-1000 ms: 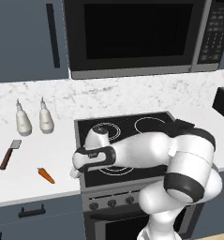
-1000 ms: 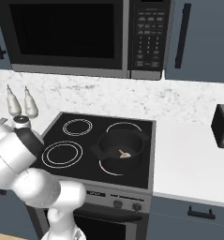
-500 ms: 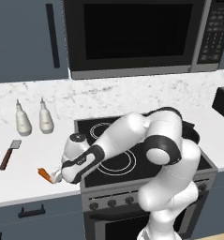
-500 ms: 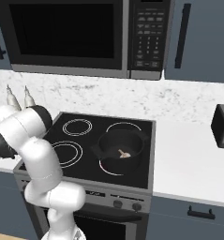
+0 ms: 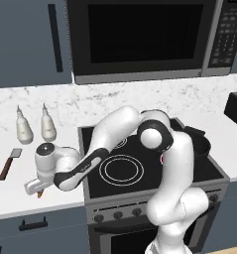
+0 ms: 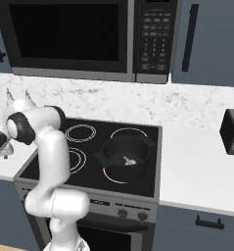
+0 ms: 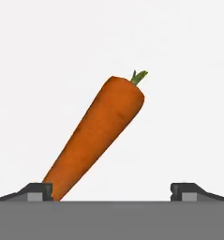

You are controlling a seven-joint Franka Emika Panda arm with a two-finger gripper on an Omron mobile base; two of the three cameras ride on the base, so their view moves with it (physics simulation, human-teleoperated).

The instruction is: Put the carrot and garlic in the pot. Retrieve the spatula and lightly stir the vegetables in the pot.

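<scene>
The orange carrot (image 7: 99, 136) lies on the white counter right under my gripper (image 7: 111, 192), green stub pointing away and its thin tip beside one fingertip (image 7: 38, 191). The jaws stand open on either side of it, holding nothing. From the left base view the gripper (image 5: 36, 191) points down at the counter left of the stove, with just a sliver of carrot (image 5: 40, 195) showing below it. The black pot (image 6: 108, 147) sits on the stove's front right ring with the pale garlic (image 6: 129, 160) inside. The spatula (image 5: 10, 162) lies flat on the counter, left of the hand.
Two white bottles (image 5: 24, 130) stand behind the spatula near the wall. A black toaster (image 6: 232, 131) sits on the right counter. The microwave hangs above the stove (image 5: 120, 171). My arm arches over the stove's left rings.
The arm has swung from over the stove down and left to the counter. The open gripper has lowered over the carrot and now covers most of it from the left base view.
</scene>
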